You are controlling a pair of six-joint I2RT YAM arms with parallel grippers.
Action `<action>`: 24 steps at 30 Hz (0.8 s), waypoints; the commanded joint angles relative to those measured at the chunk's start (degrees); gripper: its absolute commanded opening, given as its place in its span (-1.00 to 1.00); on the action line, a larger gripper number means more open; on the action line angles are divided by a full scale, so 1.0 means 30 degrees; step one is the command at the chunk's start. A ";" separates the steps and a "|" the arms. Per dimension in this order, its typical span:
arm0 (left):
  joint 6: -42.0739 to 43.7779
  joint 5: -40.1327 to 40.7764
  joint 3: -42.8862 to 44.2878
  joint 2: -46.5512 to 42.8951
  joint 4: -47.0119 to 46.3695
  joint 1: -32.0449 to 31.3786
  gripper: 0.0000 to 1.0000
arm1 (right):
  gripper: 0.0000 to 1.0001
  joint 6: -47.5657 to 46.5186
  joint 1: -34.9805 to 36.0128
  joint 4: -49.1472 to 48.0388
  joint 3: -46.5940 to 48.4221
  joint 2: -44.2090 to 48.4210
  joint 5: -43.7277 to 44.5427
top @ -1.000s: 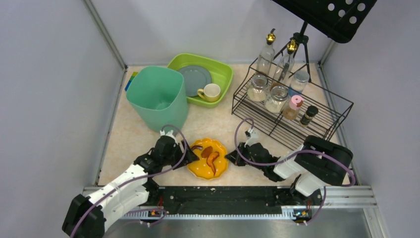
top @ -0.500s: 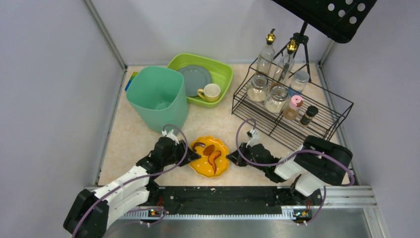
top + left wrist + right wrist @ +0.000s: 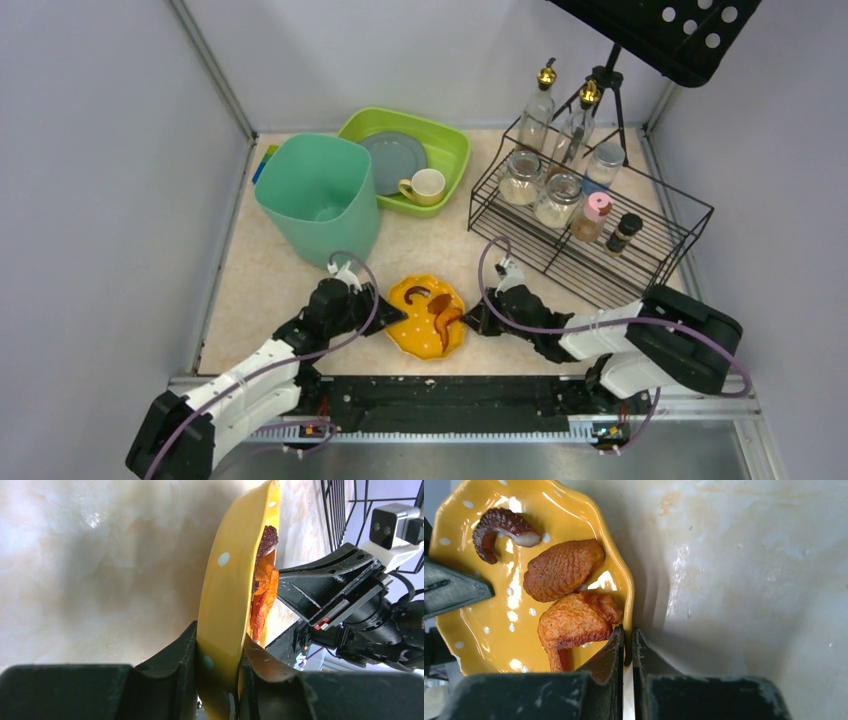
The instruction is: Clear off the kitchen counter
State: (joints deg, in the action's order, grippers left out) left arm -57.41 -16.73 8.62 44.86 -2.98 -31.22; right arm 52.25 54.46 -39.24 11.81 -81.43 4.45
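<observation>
The left fingers (image 3: 175, 655) are closed almost fully on one rim of a yellow plate (image 3: 415, 328), with only the thickness of the rim between them. The right fingers (image 3: 610, 652) pinch the opposite rim the same way, their tips nearly touching across the edge. The plate lies between the two pairs of fingers, which point at each other across it.

On the plate, just ahead of the right fingers, lies a fried piece (image 3: 576, 620). A second fried piece (image 3: 561, 569) lies beyond it and a curled tentacle (image 3: 499, 527) farthest off.

The table (image 3: 270, 280), beige and mottled, spreads under both pairs of fingers and the plate and reaches well beyond them. Past the left fingers stands a green bin (image 3: 320, 195). Past the right fingers stands a wire rack (image 3: 600, 275) holding jars. Farther off between them, a green basin (image 3: 455, 150) holds a grey dish (image 3: 392, 160) and a cup (image 3: 428, 185).
</observation>
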 commanded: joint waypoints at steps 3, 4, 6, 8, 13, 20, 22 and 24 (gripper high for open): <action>0.0384 -0.0213 0.0005 -0.1001 0.0206 -0.0280 -1.00 | -1.00 -0.2429 0.0334 0.9357 0.1885 0.3000 0.0201; 0.0323 -0.0274 0.0086 -0.1191 0.0167 -0.0263 -1.00 | -1.00 -0.2557 0.0327 1.0041 0.2199 0.3456 0.0237; 0.0122 -0.0435 0.0212 -0.1579 0.0012 -0.0273 -1.00 | -1.00 -0.2816 0.0338 1.1201 0.2883 0.4122 0.0155; -0.0104 -0.0592 0.0324 -0.2109 -0.0134 -0.0271 -1.00 | -1.00 -0.3043 0.0334 1.2186 0.3454 0.4677 -0.0049; -0.0664 -0.0704 0.0757 -0.3372 -0.0135 -0.0258 -1.00 | -1.00 -0.3565 0.0334 1.4389 0.4545 0.6137 -0.0291; -0.0791 -0.0480 0.2239 -0.4947 0.1862 -0.0245 -1.00 | -0.72 -0.4626 0.0335 1.8250 0.6741 0.8280 -0.0096; -0.0865 -0.0293 0.2536 -0.5327 0.2174 -0.0242 -1.00 | -0.55 -0.4935 0.0334 1.9384 0.7452 0.8997 0.0178; -0.1021 -0.0141 0.2837 -0.5670 0.2363 -0.0229 -1.00 | -0.41 -0.5304 0.0351 2.0555 0.8331 0.9559 0.0434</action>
State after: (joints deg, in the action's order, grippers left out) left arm -58.89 -17.69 11.62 30.83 8.05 -32.21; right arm 40.16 55.44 13.23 30.72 -56.73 3.33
